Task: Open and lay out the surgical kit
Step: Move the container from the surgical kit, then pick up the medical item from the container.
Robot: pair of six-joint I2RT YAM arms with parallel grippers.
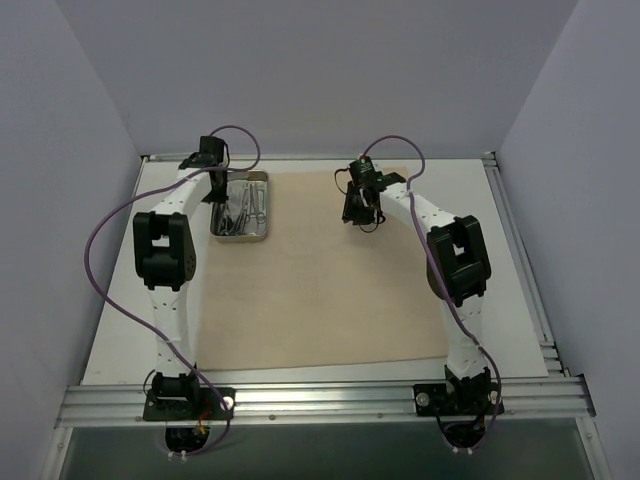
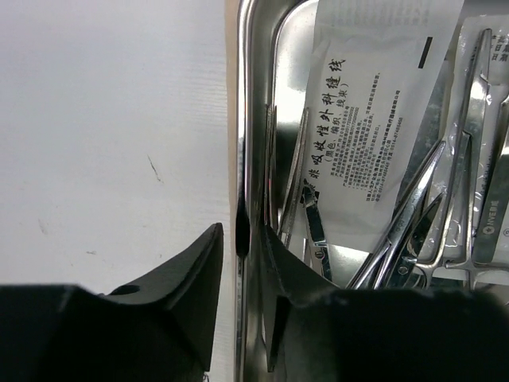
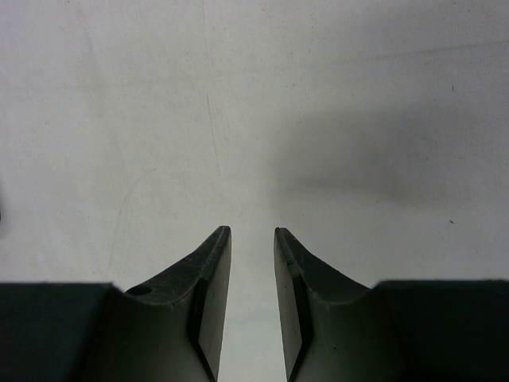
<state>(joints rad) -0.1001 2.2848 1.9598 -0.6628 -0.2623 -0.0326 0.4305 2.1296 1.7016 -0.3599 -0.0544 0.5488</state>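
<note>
Left wrist: left gripper [image 2: 241, 231] fingers stood parted astride polished steel tray [image 2: 245, 95] rim; printed packet [image 2: 366, 119], scissor-handled instruments [image 2: 406, 211] to their right; right gripper [image 3: 252, 232] was parted, empty, above matte cloth [image 3: 238, 95].

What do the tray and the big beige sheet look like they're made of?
Tray: probably stainless steel, polished; its rim mirrors light and dark streaks. Sheet: likely cloth or a paper drape, matte beige with no glare; the weave is too fine to tell.

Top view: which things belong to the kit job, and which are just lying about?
Job: beige cloth sheet, steel tray, scissor-handled instruments, printed packet.
Not the job, fixtures only: white table, aluminium rail.
</note>
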